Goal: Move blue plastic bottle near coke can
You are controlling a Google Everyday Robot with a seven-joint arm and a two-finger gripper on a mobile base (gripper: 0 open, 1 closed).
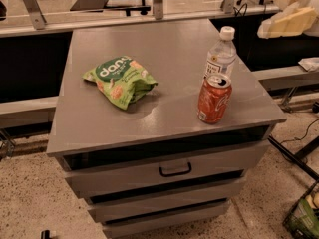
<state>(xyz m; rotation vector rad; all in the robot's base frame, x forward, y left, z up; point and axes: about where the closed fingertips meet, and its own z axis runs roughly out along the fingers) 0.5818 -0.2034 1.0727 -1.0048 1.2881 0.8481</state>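
The blue plastic bottle [220,55], clear with a white cap and white label, stands upright on the grey cabinet top [164,49] near its right edge. The coke can [214,98], red-orange with a silver top, stands right in front of the bottle, almost touching it. My gripper [282,18] is at the top right of the camera view, up and off to the right of the bottle, clear of it. It is open and holds nothing.
A green snack bag [120,79] lies on the left-middle of the cabinet top. The cabinet has drawers with a black handle [175,170]. A railing runs behind. A green basket [303,217] sits on the floor at lower right.
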